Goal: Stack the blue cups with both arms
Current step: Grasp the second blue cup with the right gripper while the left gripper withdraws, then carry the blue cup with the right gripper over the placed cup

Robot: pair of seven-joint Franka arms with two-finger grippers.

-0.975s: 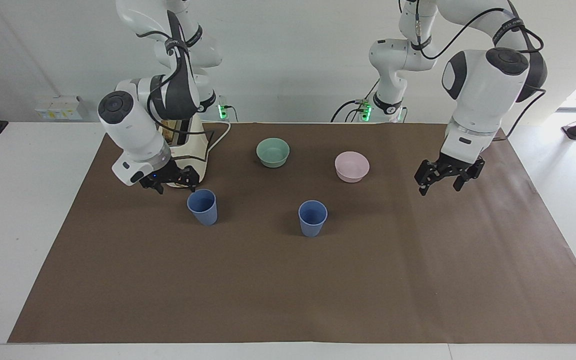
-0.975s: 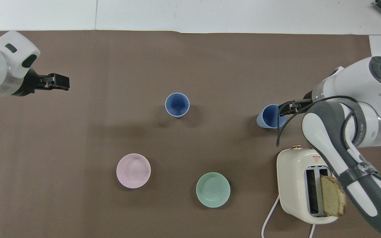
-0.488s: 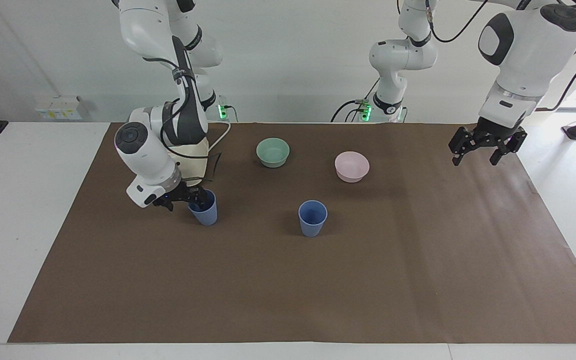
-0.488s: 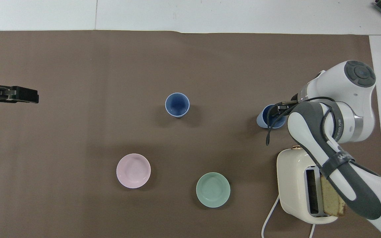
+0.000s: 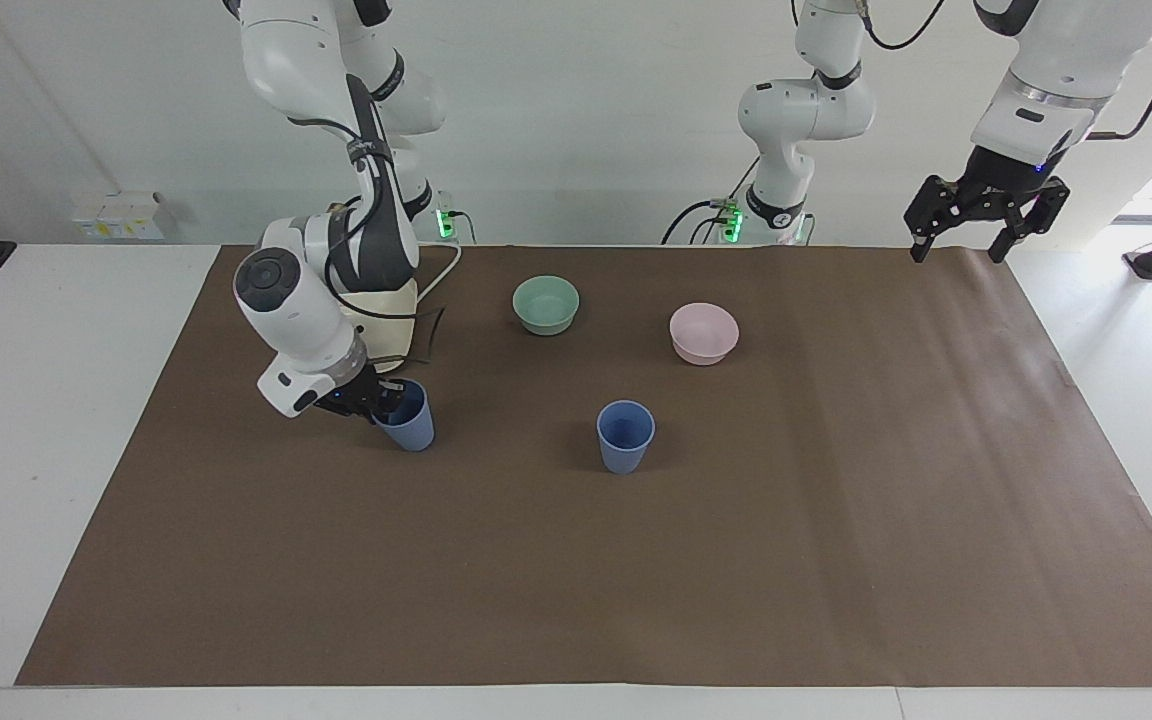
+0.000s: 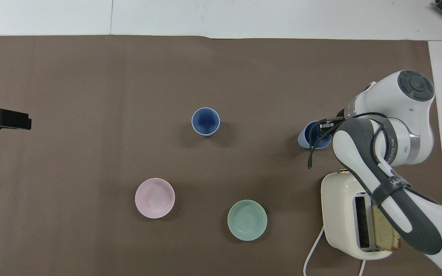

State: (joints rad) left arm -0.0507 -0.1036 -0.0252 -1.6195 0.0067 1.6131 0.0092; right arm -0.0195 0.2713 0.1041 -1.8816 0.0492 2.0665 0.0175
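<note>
A: Two blue cups are standing apart on the brown mat (image 5: 836,560). One cup (image 5: 625,436) is sitting upright mid-table, mouth up, nothing touching it. The other cup (image 5: 410,420) is standing toward the right arm's end, just beside the toaster (image 6: 349,214).

B: Right gripper (image 5: 376,402)?

A: It is reaching into that cup's rim; one finger seems to be dipping inside, one outside. Whether the fingers are already pinching the wall, I cannot tell.

B: How to do it well?

A: My judgement: the wall should be clamped squarely before lifting, then raised straight so the cup is not tipping or dragging. It should be carried upright, centred over the middle cup's mouth, lowered slowly.

B: Left gripper (image 5: 981,215)?

A: It is still drawing back and up, raised over the mat's edge at the left arm's end, fingers spread. The green bowl (image 5: 546,304) and pink bowl (image 5: 704,332) are sitting nearer the robots.
</note>
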